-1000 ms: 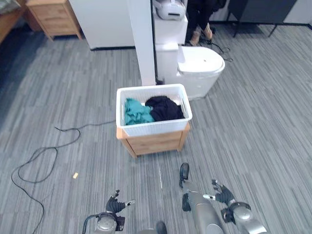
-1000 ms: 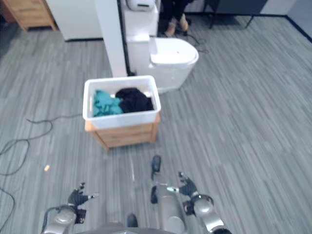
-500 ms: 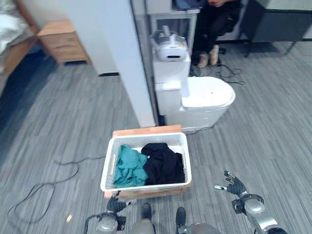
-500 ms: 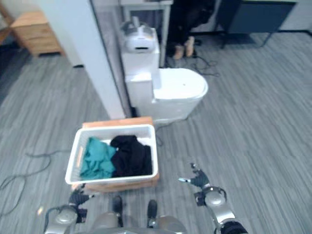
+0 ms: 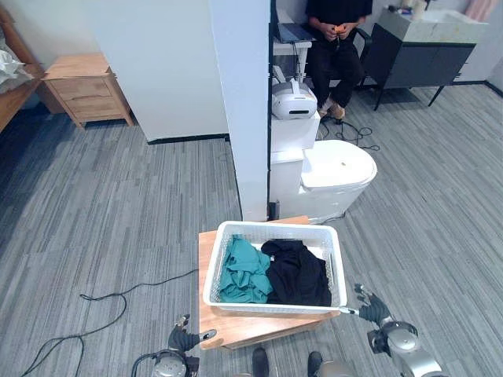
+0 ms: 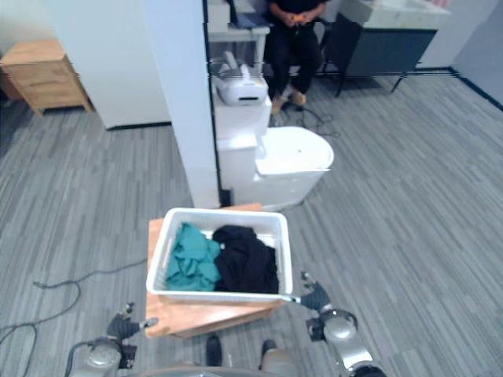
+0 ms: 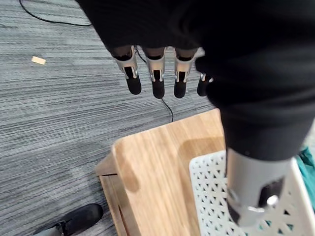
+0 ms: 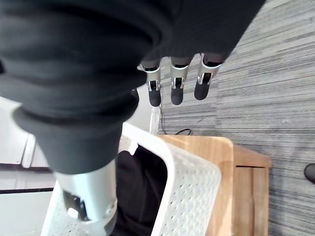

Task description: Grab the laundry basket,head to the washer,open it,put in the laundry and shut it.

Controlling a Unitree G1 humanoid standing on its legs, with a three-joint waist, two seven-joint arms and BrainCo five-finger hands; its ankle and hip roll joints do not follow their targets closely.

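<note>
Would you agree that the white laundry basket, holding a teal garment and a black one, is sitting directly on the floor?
Not quite: the white laundry basket, with the teal garment and black garment inside, sits on a low wooden stand, not the floor. The left eye view shows it.

No legible text or labels anywhere

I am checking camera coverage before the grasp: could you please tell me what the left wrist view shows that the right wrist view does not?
Left wrist view alone: the left robot hand with straight fingers above the floor, a bare stretch of the wooden stand beside the basket, a thin cable and a small scrap on the floor.

Right wrist view alone: the right robot hand, fingers straight, and the black clothes inside the basket.

Both: the white basket resting on the stand, with grey floor around it. Neither robot hand touches the basket.
</note>
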